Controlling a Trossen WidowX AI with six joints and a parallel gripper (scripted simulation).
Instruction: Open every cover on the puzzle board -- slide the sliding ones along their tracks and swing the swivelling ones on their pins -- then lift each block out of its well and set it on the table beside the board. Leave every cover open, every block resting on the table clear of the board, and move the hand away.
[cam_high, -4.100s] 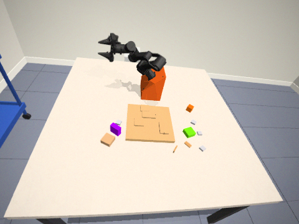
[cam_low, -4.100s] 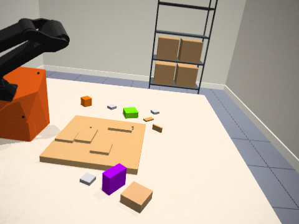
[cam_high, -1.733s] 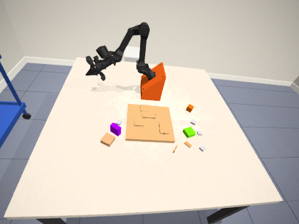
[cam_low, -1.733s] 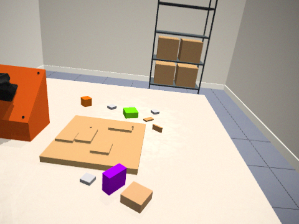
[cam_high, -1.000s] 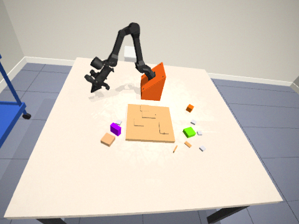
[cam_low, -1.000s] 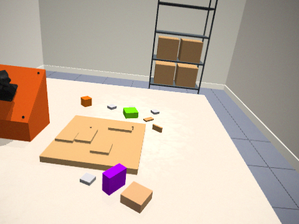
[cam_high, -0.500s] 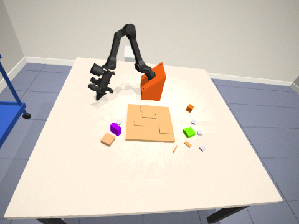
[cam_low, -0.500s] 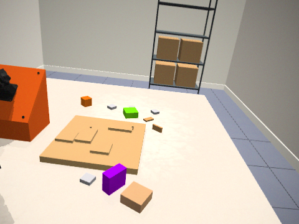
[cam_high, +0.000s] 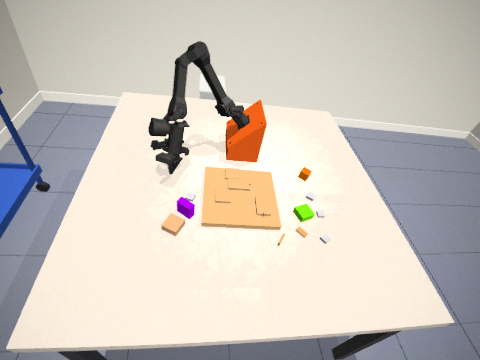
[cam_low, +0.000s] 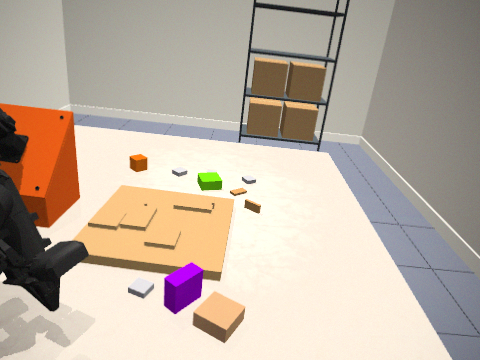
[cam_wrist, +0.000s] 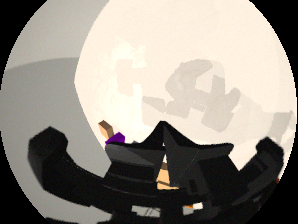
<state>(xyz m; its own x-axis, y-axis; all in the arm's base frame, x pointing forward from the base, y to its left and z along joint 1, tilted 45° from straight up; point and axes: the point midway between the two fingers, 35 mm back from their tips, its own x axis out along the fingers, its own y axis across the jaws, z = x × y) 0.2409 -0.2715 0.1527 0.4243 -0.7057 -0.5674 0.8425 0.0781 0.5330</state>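
Observation:
The tan puzzle board (cam_high: 215, 215) (cam_low: 210, 250) lies flat in the middle of the table with several flat tan covers (cam_high: 239, 181) (cam_low: 137, 218) on top. A purple block (cam_high: 185, 207) (cam_low: 183, 287) (cam_wrist: 117, 137) and a tan block (cam_high: 173, 223) (cam_low: 219, 316) rest on the table left of the board. A green block (cam_high: 303, 212) (cam_low: 209, 180) and a small orange block (cam_high: 305, 173) (cam_low: 138, 162) rest on its right. My gripper (cam_high: 171, 169) (cam_low: 51, 301) (cam_wrist: 162, 123) is shut and empty. It points down, just above the table behind the board's left corner.
The arm's orange base (cam_high: 245, 132) (cam_low: 45, 160) stands behind the board. Small grey tiles (cam_high: 325, 238) (cam_low: 141, 287) and thin tan pieces (cam_high: 301, 231) (cam_low: 252, 205) lie around the board. A shelf with boxes (cam_low: 287, 95) and a blue cart (cam_high: 15, 185) stand off the table.

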